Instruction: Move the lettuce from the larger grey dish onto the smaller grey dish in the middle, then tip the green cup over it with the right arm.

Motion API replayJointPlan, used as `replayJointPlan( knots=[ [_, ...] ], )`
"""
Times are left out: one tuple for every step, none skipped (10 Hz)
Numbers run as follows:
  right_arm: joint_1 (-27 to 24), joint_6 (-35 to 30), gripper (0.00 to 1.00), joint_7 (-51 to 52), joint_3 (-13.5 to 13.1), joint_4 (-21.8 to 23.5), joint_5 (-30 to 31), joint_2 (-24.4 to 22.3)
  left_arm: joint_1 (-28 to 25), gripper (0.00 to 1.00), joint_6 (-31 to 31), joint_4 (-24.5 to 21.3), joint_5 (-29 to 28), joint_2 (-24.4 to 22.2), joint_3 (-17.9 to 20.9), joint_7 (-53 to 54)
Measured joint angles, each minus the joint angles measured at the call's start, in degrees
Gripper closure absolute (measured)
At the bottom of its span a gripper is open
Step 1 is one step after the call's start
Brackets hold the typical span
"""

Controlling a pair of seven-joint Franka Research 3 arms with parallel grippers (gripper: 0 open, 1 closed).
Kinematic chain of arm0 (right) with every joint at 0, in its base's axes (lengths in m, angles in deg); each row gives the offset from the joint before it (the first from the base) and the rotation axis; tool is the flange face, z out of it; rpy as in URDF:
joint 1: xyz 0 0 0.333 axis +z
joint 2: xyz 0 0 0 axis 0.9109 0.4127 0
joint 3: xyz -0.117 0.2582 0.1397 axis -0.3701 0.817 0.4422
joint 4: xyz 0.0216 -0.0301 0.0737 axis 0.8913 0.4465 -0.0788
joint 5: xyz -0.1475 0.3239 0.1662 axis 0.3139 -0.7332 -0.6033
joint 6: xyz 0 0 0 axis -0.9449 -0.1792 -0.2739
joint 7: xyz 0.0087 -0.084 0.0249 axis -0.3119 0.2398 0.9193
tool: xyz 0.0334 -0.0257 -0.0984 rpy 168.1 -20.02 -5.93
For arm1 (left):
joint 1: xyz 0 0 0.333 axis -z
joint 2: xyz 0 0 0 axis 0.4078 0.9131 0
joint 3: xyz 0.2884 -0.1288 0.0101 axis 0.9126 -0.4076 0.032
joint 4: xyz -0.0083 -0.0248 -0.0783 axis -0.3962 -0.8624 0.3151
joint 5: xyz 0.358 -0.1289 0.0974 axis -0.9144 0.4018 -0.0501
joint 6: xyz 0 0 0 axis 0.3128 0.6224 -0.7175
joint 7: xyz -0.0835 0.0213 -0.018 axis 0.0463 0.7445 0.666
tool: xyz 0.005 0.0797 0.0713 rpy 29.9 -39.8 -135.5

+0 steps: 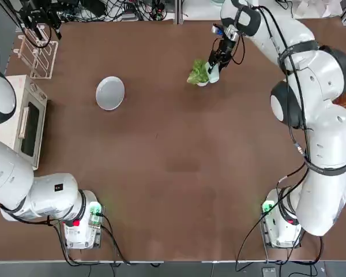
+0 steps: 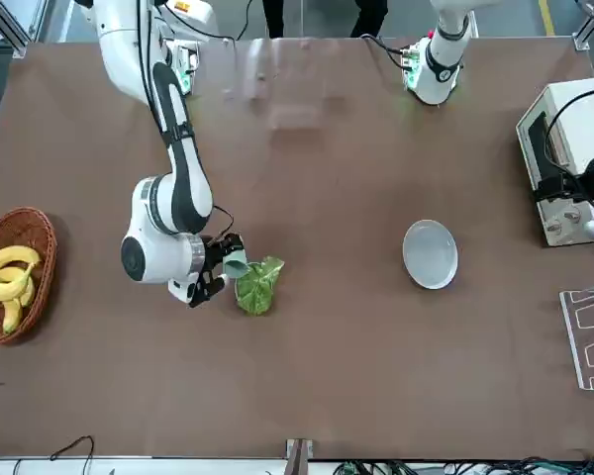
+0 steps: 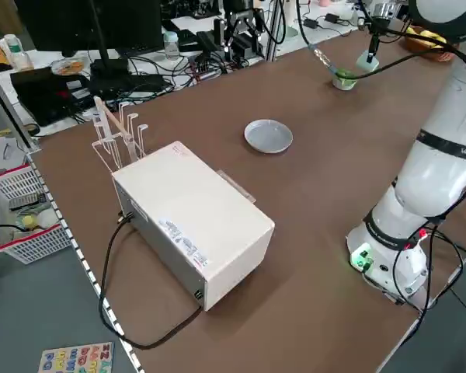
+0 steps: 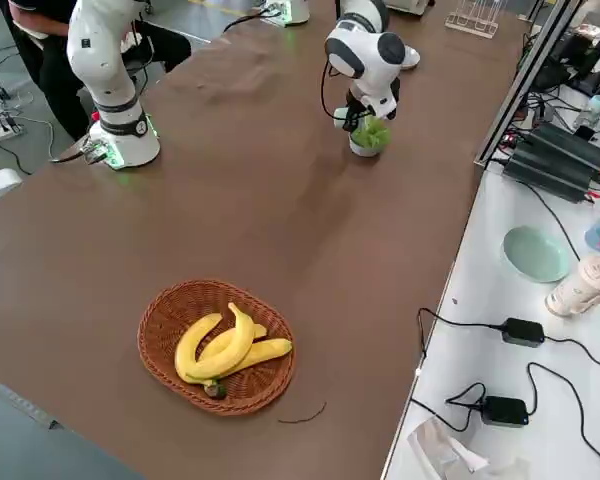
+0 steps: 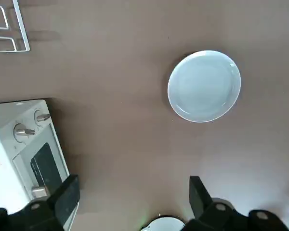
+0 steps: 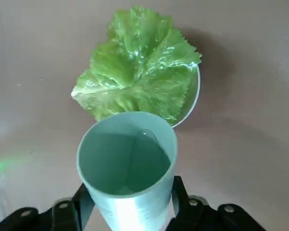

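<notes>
The lettuce (image 6: pixel 137 72) lies in the smaller grey dish (image 6: pixel 196 98), a small bowl far out on the table; it also shows from above as the lettuce (image 1: pixel 197 73). My right gripper (image 6: pixel 130 209) is shut on the green cup (image 6: pixel 127 163) and holds it tilted, mouth toward the leaves, just above the bowl. From across the table the green cup (image 2: pixel 236 263) sits right beside the lettuce (image 2: pixel 258 285). The larger grey dish (image 1: pixel 110 92) lies bare to the left. My left gripper (image 5: pixel 133 204) hangs open high above the table, near the larger grey dish (image 5: pixel 204 85).
A white toaster oven (image 1: pixel 23 118) and a clear wire rack (image 1: pixel 39 55) stand along the left edge. A wicker basket of bananas (image 2: pixel 15 272) sits at the right edge, beyond my right arm.
</notes>
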Motion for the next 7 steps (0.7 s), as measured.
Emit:
replayJointPlan(
  knots=[
    [-0.4, -1.0, 0.32, -0.9, 0.0, -1.3, 0.2, 0.0, 0.0, 0.0, 0.0, 0.0, 0.0, 0.0, 0.0, 0.0],
    [-0.8, -1.3, 0.32, -1.5, 0.0, -2.3, 0.3, 0.2, 0.0, 0.0, 0.0, 0.0, 0.0, 0.0, 0.0, 0.0],
    [-1.2, -1.6, 0.32, -1.9, 0.0, -3.0, 0.3, 0.6, 0.0, 0.0, 0.0, 0.0, 0.0, 0.0, 0.0, 0.0],
    [-1.4, -1.8, 0.32, -2.3, 0.0, -3.8, 0.3, 1.4, 0.0, 0.0, 0.0, 0.0, 0.0, 0.0, 0.0, 0.0],
    [-1.6, -1.9, 0.32, -3.1, 0.1, -4.6, 0.3, 2.2, 0.0, 0.0, 0.0, 0.0, 0.0, 0.0, 0.0, 0.0],
    [-1.6, -2.1, 0.32, -4.5, 0.2, -5.3, 0.3, 2.9, 0.0, 0.0, 0.0, 0.0, 0.0, 0.0, 0.0, 0.0],
    [-1.8, -2.8, 0.32, -5.6, 0.4, -6.1, 0.3, 3.5, 0.0, 0.0, 0.0, 0.0, 0.0, 0.0, 0.0, 0.0]
  ],
)
